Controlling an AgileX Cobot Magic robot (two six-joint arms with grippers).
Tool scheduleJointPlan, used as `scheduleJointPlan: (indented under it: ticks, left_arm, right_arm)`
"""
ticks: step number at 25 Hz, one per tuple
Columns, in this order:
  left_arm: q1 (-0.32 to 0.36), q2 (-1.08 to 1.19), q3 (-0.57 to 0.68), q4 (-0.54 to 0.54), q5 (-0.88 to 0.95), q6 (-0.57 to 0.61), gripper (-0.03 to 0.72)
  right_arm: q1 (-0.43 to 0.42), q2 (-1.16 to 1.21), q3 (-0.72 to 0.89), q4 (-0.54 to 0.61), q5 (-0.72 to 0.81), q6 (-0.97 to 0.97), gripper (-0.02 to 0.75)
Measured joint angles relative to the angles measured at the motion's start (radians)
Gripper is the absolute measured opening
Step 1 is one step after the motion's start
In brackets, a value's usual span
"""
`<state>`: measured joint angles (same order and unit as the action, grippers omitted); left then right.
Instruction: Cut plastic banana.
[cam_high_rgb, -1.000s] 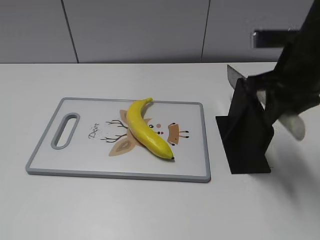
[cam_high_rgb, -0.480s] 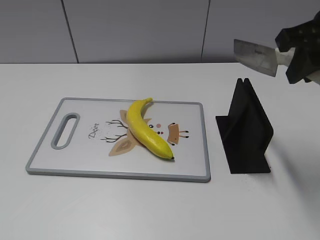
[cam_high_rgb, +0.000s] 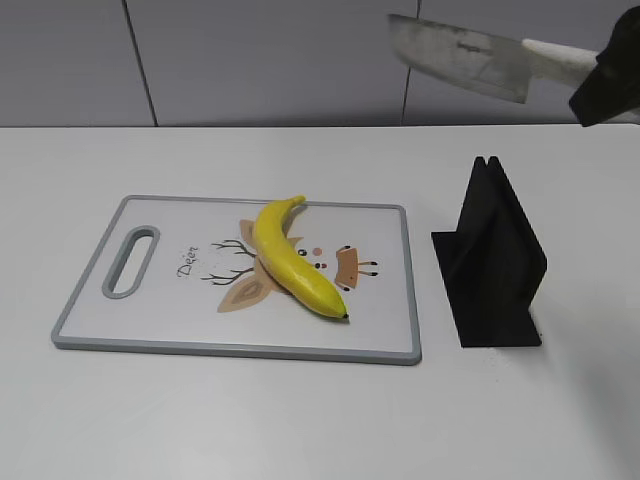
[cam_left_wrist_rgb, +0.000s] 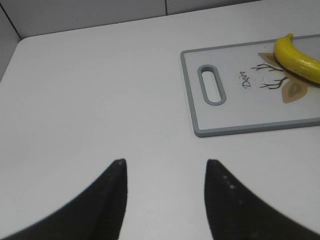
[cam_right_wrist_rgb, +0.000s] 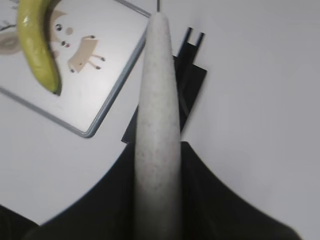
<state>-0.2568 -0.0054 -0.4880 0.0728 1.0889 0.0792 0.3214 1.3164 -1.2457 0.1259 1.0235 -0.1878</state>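
Plastic banana (cam_high_rgb: 295, 260) lies on its side across the middle of my cutting board (cam_high_rgb: 150, 320), stem toward the far edge, dark tip toward the near right corner, right over the printed deer face.

My right gripper (cam_high_rgb: 605, 85) sits high at the upper right of the exterior view, clamped on the pale handle of a knife (cam_high_rgb: 460, 55). The broad blade points left, held up in the air above the far side of the table, well apart from the banana. On the right wrist view I see the handle running straight out between the jaws, with the black knife stand (cam_high_rgb: 492, 265) below it, just beside the board's right edge.

My left gripper (cam_left_wrist_rgb: 165, 197) hovers over bare table to the left of the board, its two dark fingers (cam_left_wrist_rgb: 112, 200) spread apart with nothing between them.

I see a plain white table (cam_high_rgb: 300, 420) and a grey panelled wall (cam_high_rgb: 270, 60) behind.
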Motion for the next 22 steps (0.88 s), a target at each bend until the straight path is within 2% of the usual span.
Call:
scheduleJointPlan:
  ticks: [6, 15, 18, 22]
  left_arm:
    - [0.0, 0.01, -0.007, -0.009, -0.006, 0.005, 0.46]
    - [0.0, 0.304, -0.165, -0.031, -0.186, 0.145, 0.456]
    - [0.0, 0.467, -0.218, -0.073, -0.2, 0.25, 0.456]
    - [0.0, 0.689, -0.279, -0.199, -0.254, 0.492, 0.456]
  right_arm:
    - [0.0, 0.012, 0.0, 0.197, -0.001, -0.402, 0.179]
    - [0.0, 0.11, 0.0, 0.268, 0.009, -0.725, 0.179]
    - [0.0, 0.158, 0.0, 0.304, 0.033, -0.805, 0.179]
    - [0.0, 0.211, -0.009, 0.34, 0.033, -0.948, 0.179]
